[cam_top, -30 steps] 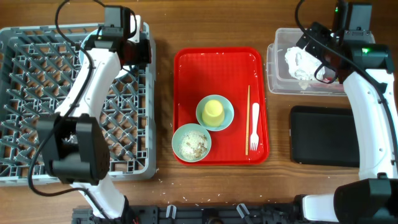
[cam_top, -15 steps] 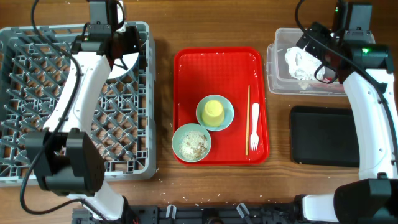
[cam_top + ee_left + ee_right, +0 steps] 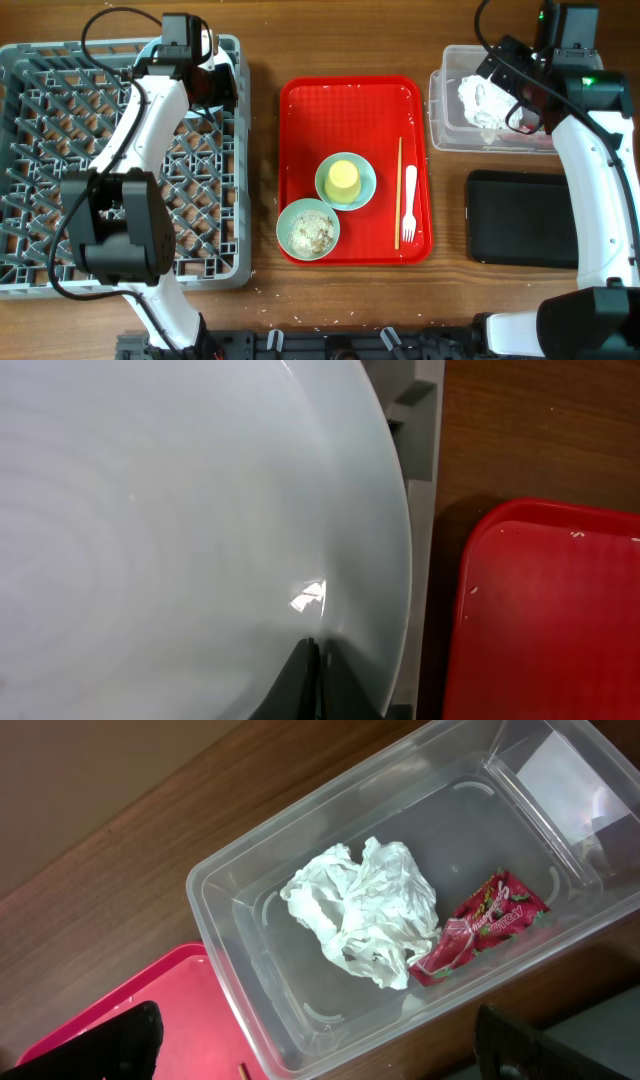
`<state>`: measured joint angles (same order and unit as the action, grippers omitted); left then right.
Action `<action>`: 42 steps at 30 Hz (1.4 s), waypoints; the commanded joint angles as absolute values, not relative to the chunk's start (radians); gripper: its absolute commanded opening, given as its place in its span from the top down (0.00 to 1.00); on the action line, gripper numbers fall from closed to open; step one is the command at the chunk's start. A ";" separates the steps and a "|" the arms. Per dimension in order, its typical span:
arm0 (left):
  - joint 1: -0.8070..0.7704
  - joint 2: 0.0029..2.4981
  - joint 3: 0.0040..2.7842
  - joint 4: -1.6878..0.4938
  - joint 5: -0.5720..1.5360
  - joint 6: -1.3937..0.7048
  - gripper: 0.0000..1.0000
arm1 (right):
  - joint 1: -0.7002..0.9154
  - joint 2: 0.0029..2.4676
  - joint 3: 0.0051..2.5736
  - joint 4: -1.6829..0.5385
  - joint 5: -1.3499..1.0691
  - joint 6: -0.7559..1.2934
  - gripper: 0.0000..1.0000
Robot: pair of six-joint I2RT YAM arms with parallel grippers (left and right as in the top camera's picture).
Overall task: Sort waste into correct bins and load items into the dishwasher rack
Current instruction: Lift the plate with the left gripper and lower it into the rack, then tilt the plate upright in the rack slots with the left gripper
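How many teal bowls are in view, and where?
2. Both sit on the red tray: one bowl near its centre holds the yellow cup, the other bowl, nearer the robot, holds rice-like scraps. The left arm covers part of the rack; another could be hidden.

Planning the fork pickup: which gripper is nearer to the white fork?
Right. The right gripper hovers over the clear tub, on the fork's side of the red tray; the left gripper is over the plate at the rack, opposite.
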<state>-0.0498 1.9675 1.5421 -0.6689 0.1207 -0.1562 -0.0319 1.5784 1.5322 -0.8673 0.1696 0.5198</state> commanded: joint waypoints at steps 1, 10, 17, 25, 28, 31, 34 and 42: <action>-0.050 1.991 1.550 -0.671 0.130 -0.166 0.96 | -0.026 1.580 1.538 -0.865 0.179 0.526 0.00; -0.051 1.992 1.537 -0.715 -0.170 -0.166 0.96 | -0.026 1.580 1.538 -0.865 0.179 0.526 0.00; -0.121 1.911 1.539 -0.715 -0.170 -0.165 0.94 | -0.026 1.580 1.538 -0.865 0.179 0.527 0.00; -0.144 1.834 1.539 -0.735 -0.166 -0.166 0.96 | -0.026 1.580 1.538 -0.865 0.179 0.527 0.00; -0.144 1.813 1.539 -0.746 -0.166 -0.181 0.96 | -0.026 1.580 1.538 -0.865 0.179 0.527 0.00; -0.107 1.727 1.539 -0.744 -0.170 -0.208 0.95 | -0.026 1.580 1.538 -0.865 0.179 0.527 0.00; 0.020 1.667 1.539 -0.761 -0.134 -0.309 0.87 | -0.026 1.580 1.538 -0.865 0.179 0.526 0.00; 0.515 1.676 1.537 -0.805 0.467 -0.340 0.23 | -0.026 1.580 1.538 -0.839 0.148 0.608 0.00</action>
